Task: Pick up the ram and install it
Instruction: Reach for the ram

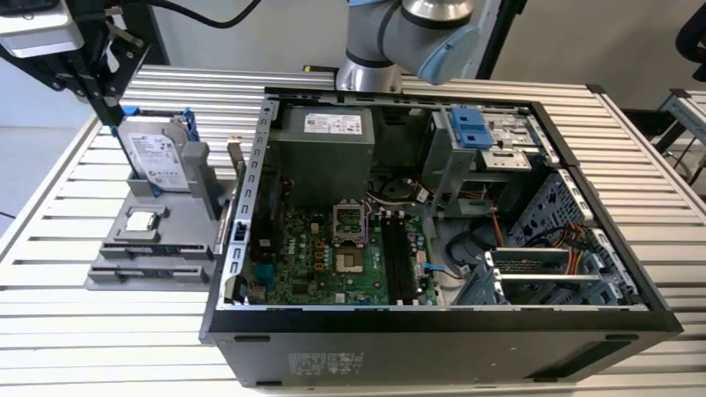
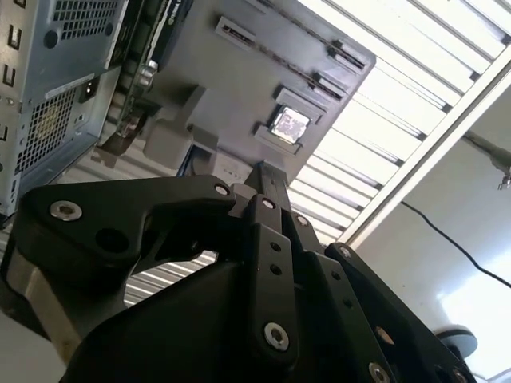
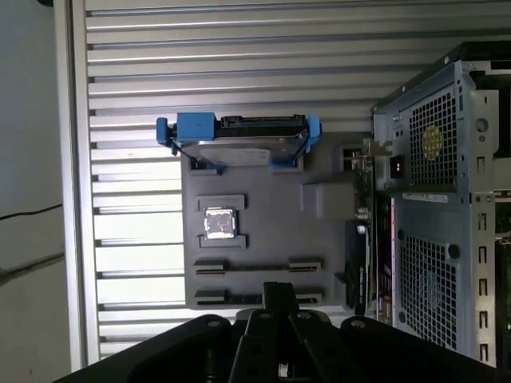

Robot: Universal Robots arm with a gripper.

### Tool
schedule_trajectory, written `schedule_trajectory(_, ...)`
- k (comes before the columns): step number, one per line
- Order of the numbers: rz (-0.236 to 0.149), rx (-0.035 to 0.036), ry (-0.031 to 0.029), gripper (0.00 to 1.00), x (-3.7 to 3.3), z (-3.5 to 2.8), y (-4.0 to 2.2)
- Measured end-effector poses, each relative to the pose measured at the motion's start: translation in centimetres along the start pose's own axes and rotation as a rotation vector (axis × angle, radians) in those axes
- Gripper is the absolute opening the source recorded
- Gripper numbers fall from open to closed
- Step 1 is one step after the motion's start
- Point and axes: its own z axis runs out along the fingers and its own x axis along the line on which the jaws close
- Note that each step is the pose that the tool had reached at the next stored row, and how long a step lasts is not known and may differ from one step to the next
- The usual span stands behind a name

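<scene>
**Ram position unconfirmed; gripper narrow over tray**

The gripper (image 3: 279, 289) hung above the grey tray (image 3: 271, 215). The tray lay on the slatted table (image 1: 111, 331), just beside the open case (image 1: 441, 327), on the exterior view's left of it.

In both wrist views the fingers (image 2: 267, 179) sat drawn together, a narrow set, with nothing seen between them. In the first wrist view the fingertips overlapped one of two long tray slots. The other tray slot (image 3: 259, 266) showed a thin dark line between its end clips. Whether that line was the ram on edge could not be told.

The drive (image 1: 155, 157), with blue rails, stood tilted at the tray end nearest the gripper in the exterior view. The chip (image 3: 219, 224) lay flat in its recess, between the drive and the long tray slots. A card (image 3: 357, 255) stood on edge between tray and case.

Inside the case the motherboard (image 1: 320, 256) lay flat. Its black slots (image 1: 399, 256) ran beside the socket (image 1: 350, 263). Whether a stick sat in those black slots could not be told.
</scene>
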Motion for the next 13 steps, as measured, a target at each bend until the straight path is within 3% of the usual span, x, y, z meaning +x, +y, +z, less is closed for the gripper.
schedule_trajectory(5,-0.021,-0.0002,0.001,0.0,-0.02,-0.01,-0.32)
schedule_trajectory(13,-0.042,-0.0004,0.002,0.0,-0.06,-0.05,-1.34)
